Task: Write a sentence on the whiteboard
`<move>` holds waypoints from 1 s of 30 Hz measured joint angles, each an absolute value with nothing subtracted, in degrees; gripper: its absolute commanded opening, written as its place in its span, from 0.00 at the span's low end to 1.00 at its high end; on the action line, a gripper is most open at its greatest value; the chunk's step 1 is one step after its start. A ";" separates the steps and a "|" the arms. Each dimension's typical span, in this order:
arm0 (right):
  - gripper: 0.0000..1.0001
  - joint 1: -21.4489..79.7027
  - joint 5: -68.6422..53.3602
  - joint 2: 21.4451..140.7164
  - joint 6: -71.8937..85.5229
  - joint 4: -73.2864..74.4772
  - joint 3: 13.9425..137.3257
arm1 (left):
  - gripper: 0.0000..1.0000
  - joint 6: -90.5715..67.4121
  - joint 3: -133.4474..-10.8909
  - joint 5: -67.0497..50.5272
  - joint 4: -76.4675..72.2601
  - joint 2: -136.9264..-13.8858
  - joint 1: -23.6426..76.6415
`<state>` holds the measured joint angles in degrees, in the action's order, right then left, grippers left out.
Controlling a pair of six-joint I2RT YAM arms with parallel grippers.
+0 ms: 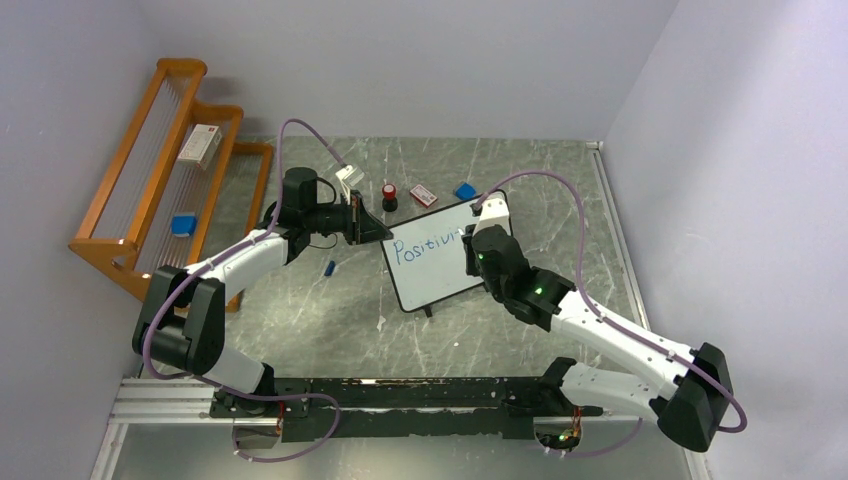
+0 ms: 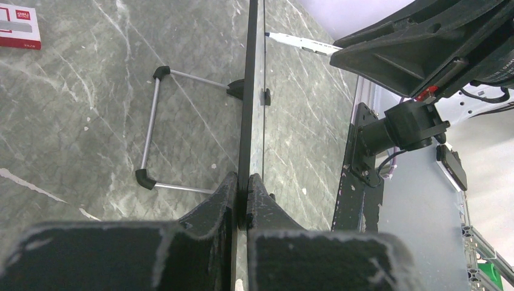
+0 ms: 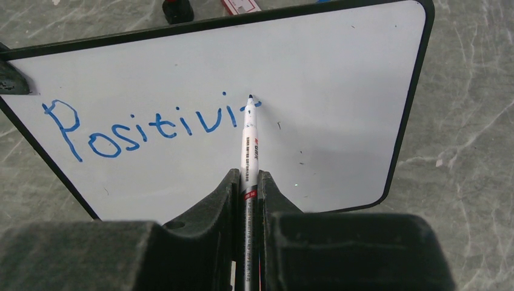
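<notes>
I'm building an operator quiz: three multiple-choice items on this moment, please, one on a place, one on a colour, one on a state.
1. Where is the tip of the marker? A at the whiteboard, by the last letter; B on the table; C over the rack.
2. What colour is the writing? A red; B blue; C black.
3. What is the left gripper doing? A hanging open; B shut on the whiteboard's edge; C shut on a cap.
1 A, the tip meets the last stroke; 2 B, the letters are blue; 3 B, it pinches the black frame.
</notes>
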<state>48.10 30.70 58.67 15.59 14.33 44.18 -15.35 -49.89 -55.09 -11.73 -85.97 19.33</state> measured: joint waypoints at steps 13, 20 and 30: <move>0.00 48.05 30.41 59.94 15.14 13.30 44.18 | 0.05 -15.33 -50.00 -55.07 -11.66 -86.04 19.33; 0.00 48.05 30.13 59.92 15.20 13.69 44.18 | 0.05 -15.33 -50.00 -55.07 -11.66 -86.04 19.33; 0.00 48.05 29.10 59.61 16.40 15.09 43.94 | 0.05 -15.33 -50.00 -55.07 -11.68 -86.04 19.33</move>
<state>48.05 29.10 59.61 16.40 15.09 43.94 -15.33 -50.00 -55.07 -11.68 -86.04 19.33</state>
